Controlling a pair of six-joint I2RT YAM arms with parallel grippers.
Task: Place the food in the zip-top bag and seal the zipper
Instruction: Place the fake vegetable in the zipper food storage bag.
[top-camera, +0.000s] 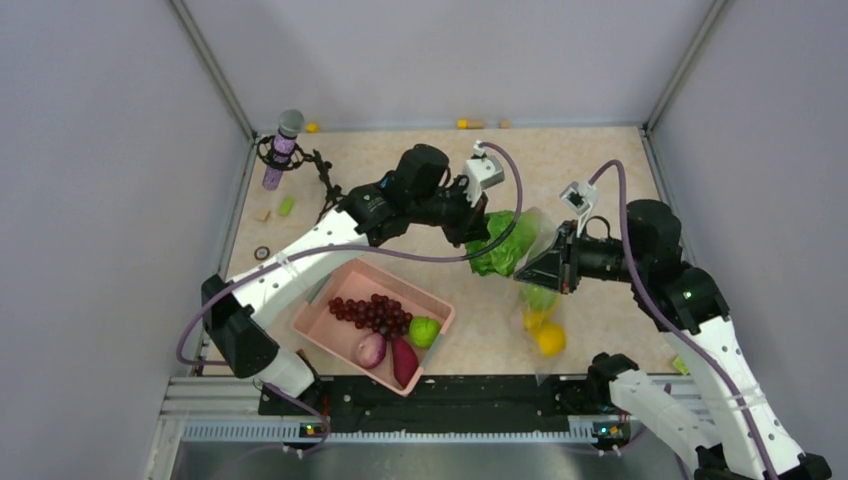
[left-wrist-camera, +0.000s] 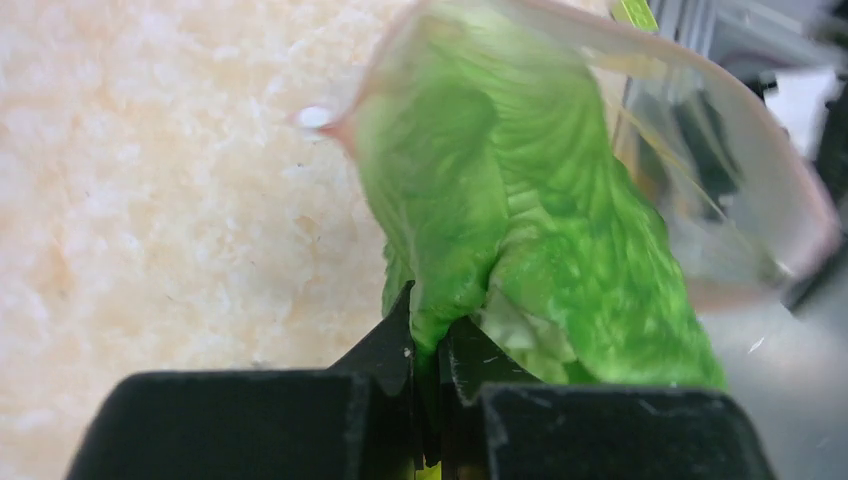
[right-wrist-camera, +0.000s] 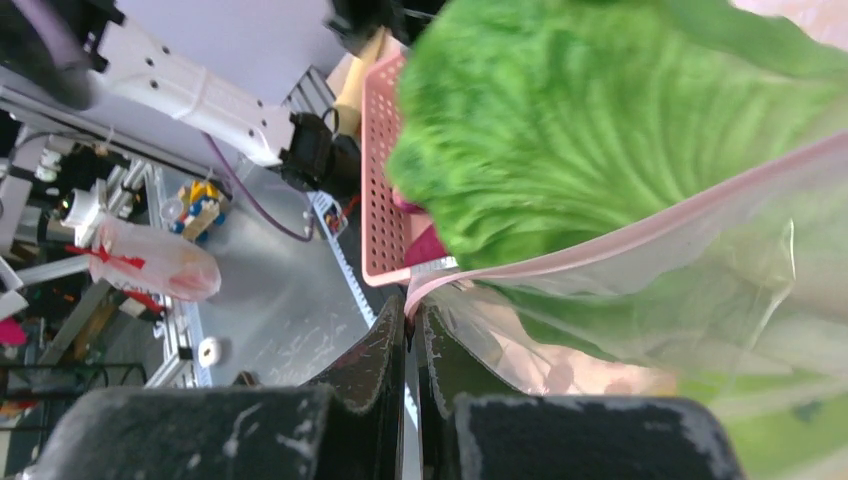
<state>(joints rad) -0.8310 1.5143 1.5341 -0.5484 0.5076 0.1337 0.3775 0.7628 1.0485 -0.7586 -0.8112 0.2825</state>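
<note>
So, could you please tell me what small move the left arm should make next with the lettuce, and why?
Probably ease the lettuce a little deeper into the zip-top bag before letting go. The left jaws are shut on one end of it, the right jaws pinch the bag at the zipper, and the leaf seems only partly past the mouth.

Left arm (top-camera: 320, 240) reaching from base toward 1 o'clock, wrist angling down toward 4 o'clock. Left gripper (left-wrist-camera: 428, 320) pinching lettuce (left-wrist-camera: 520, 200), jaws nearly touching. Right arm (top-camera: 700, 310) stretching toward 11 o'clock, wrist pointing at 9 o'clock. Right gripper (right-wrist-camera: 410, 312) clamping zip-top bag (right-wrist-camera: 740, 280) at its mouth.
</note>
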